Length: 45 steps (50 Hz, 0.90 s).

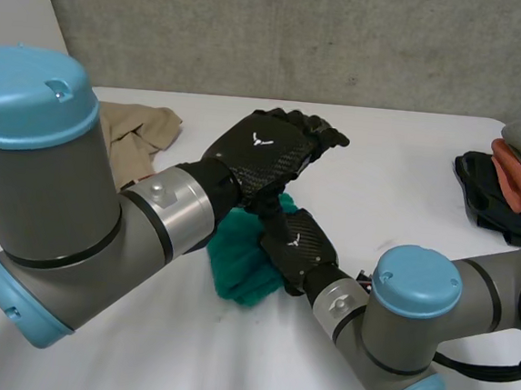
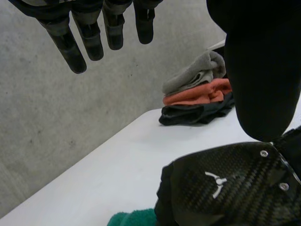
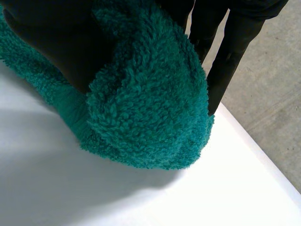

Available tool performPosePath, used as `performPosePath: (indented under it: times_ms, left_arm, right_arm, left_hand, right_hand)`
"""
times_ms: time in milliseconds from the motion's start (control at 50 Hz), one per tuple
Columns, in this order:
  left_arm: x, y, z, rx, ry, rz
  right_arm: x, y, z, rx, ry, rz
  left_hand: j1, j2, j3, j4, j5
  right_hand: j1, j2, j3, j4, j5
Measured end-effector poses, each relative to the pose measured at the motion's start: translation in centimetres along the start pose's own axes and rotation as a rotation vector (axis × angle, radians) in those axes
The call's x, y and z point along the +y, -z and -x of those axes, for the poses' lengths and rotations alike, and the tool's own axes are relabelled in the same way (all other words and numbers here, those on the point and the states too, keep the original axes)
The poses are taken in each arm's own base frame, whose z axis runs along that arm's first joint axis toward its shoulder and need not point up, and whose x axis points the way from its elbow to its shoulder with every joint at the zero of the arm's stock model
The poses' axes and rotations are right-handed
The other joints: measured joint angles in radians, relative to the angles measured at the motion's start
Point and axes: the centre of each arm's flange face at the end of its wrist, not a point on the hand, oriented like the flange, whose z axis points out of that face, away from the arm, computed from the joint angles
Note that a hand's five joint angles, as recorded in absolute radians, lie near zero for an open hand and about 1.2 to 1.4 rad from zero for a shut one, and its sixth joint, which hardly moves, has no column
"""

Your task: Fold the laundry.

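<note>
fleece is the piece in hand: a teal fleece cloth (image 1: 239, 264) sits bunched on the white table (image 1: 399, 175), near the middle, between the two arms. the right hand (image 1: 298, 244) is on the side of it toward the right arm. in the right wrist view a thick fold of the cloth sits between the thumb and the straight fingers (image 3: 230, 47), so it looks pinched rather than merely touched. the left hand (image 1: 266, 152) hangs above the cloth and above the right hand, clear of both. in its own wrist view its fingers (image 2: 89, 35) are straight and a little spread, with nothing in them. a crumpled beige garment (image 1: 138, 134) lies at the far left of the table. a stack of folded clothes (image 1: 518, 172), grey over orange over black, sits at the far right, well apart from the work.

the step appears to be an early one: the cloth is a lump with no flat layer or clean edge showing, so it probably needs spreading before any fold. the next move likely calls for the left hand to come down and take a second hold away from the right hand's pinch, so the two can draw the cloth flat. whether the right hand has a corner or an edge cannot be told. fleece is thick and springy, so a shallow pinch may slip.
</note>
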Motion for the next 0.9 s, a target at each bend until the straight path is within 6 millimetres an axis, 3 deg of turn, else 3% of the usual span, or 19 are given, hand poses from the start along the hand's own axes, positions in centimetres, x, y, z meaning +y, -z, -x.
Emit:
performPosePath:
  times_ms: [80, 160, 300, 360, 380, 420, 460, 540, 560, 600, 720, 780, 820, 840, 900]
  left_arm:
    - [-0.4, -0.1, 0.1, 0.004, -0.003, -0.012]
    - [-0.7, -0.2, 0.0, 0.007, -0.006, -0.023]
    - [-1.8, -0.1, -0.5, 0.044, -0.013, -0.058]
    - [-2.9, 0.0, -0.6, 0.064, -0.021, -0.092]
    - [-2.9, 0.0, -0.6, 0.064, -0.021, -0.092]
    - [-3.7, 0.1, -0.5, 0.071, -0.029, -0.118]
    - [-4.1, 0.1, -0.5, 0.073, -0.032, -0.129]
    - [-5.1, 0.1, -0.5, 0.073, -0.043, -0.161]
    - [-5.3, 0.1, -0.5, 0.073, -0.044, -0.166]
    - [-5.6, 0.1, -0.5, 0.072, -0.048, -0.176]
    - [-6.0, 0.0, -0.5, 0.073, -0.052, -0.189]
    - [-6.0, 0.1, -0.7, 0.076, -0.052, -0.188]
    - [-6.0, 0.1, -0.8, 0.078, -0.051, -0.187]
    - [-5.9, 0.1, -0.9, 0.08, -0.05, -0.185]
    - [-5.7, 0.1, -1.0, 0.082, -0.049, -0.179]
  right_arm:
    - [0.2, 0.5, -0.8, 0.009, -0.008, 0.02]
    - [0.5, 1.5, -3.3, 0.051, -0.027, 0.068]
    - [1.4, 2.7, -9.0, 0.139, -0.059, 0.111]
    - [1.0, 2.9, -12.8, 0.183, -0.052, 0.059]
    - [1.0, 2.9, -12.8, 0.183, -0.052, 0.059]
    - [0.0, 2.7, -16.2, 0.224, -0.032, -0.017]
    - [-0.7, 2.5, -17.7, 0.248, -0.026, -0.055]
    - [-3.1, 2.3, -23.9, 0.359, -0.058, -0.196]
    - [-3.3, 2.3, -24.5, 0.369, -0.064, -0.209]
    - [-4.7, 2.9, -28.5, 0.443, -0.1, -0.302]
    - [-6.3, 5.6, -37.0, 0.597, -0.133, -0.517]
    - [-5.4, 7.6, -41.1, 0.668, -0.116, -0.604]
    - [-4.2, 8.5, -42.9, 0.697, -0.11, -0.627]
    - [-2.7, 9.2, -44.2, 0.719, -0.108, -0.637]
    - [0.2, 10.0, -45.7, 0.74, -0.116, -0.628]
  left_hand:
    - [0.0, 0.0, 0.0, 0.0, 0.0]
    - [0.0, 0.0, 0.0, 0.0, 0.0]
    - [0.0, 0.0, 0.0, 0.0, 0.0]
    - [0.0, 0.0, 0.0, 0.0, 0.0]
    - [0.0, 0.0, 0.0, 0.0, 0.0]
    - [0.0, 0.0, 0.0, 0.0, 0.0]
    - [0.0, 0.0, 0.0, 0.0, 0.0]
    - [0.0, 0.0, 0.0, 0.0, 0.0]
    - [0.0, 0.0, 0.0, 0.0, 0.0]
    - [0.0, 0.0, 0.0, 0.0, 0.0]
    - [0.0, 0.0, 0.0, 0.0, 0.0]
    - [0.0, 0.0, 0.0, 0.0, 0.0]
    - [0.0, 0.0, 0.0, 0.0, 0.0]
    - [0.0, 0.0, 0.0, 0.0, 0.0]
    - [0.0, 0.0, 0.0, 0.0, 0.0]
  right_hand:
    - [0.0, 0.0, 0.0, 0.0, 0.0]
    - [0.0, 0.0, 0.0, 0.0, 0.0]
    - [0.0, 0.0, 0.0, 0.0, 0.0]
    - [0.0, 0.0, 0.0, 0.001, 0.0]
    - [0.0, 0.0, 0.0, 0.001, 0.0]
    - [0.0, 0.0, 0.0, 0.004, 0.0]
    - [0.0, 0.0, 0.0, 0.004, 0.0]
    - [0.0, 0.0, 0.0, 0.005, 0.0]
    - [0.0, 0.0, 0.0, 0.005, 0.0]
    - [0.0, 0.0, 0.0, 0.005, 0.0]
    - [0.0, 0.0, 0.007, 0.005, 0.01]
    - [0.0, 0.0, 0.007, 0.005, 0.01]
    - [0.0, 0.0, 0.007, 0.006, 0.01]
    - [0.0, 0.0, 0.007, 0.006, 0.01]
    - [0.0, 0.0, 0.01, 0.006, 0.012]
